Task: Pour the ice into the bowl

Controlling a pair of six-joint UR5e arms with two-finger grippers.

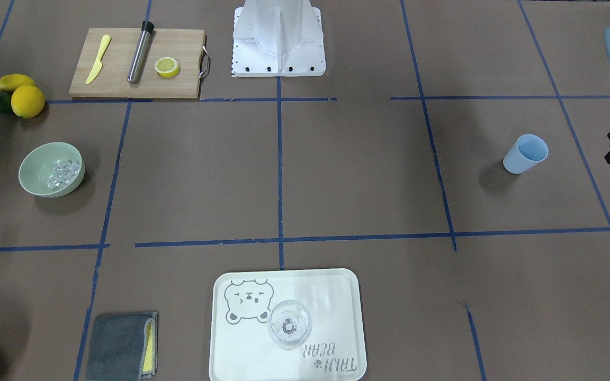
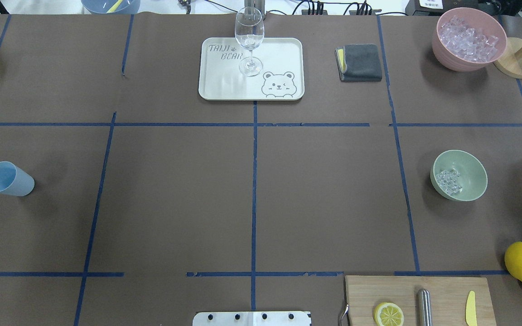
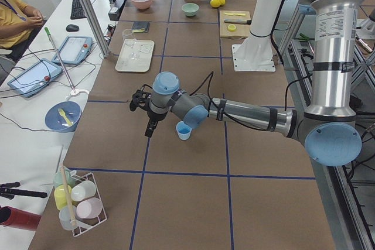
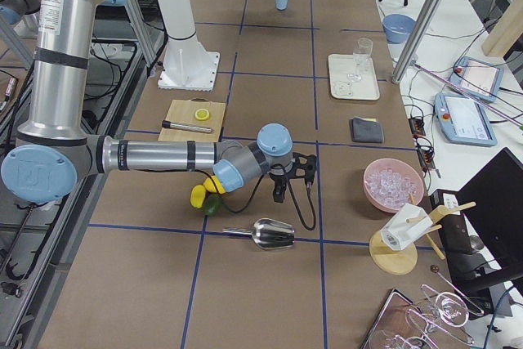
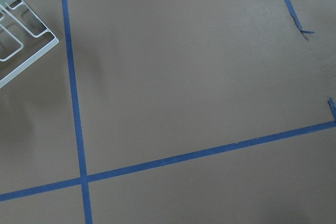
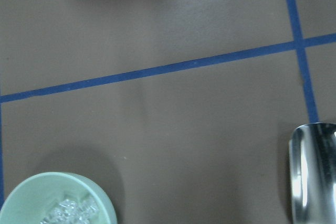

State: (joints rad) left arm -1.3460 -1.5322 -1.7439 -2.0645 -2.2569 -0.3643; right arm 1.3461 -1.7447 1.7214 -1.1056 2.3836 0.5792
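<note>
The ice (image 2: 449, 180) lies in the bowl (image 2: 470, 168), with a metal scoop (image 4: 270, 234) beside the bowl on the worktop (image 2: 324, 203). My right end effector (image 4: 292, 185) hangs near the bowl. My left end effector (image 3: 146, 124) is well apart from it, by the blue cup (image 3: 183, 131). Both are released.

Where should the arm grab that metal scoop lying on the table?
Take the scoop by its thin handle, coming straight down and pinching across it. The scoop lies flat with the handle pointing toward the robot's side, and its wide, rounded cup looks too broad to pinch.
</note>
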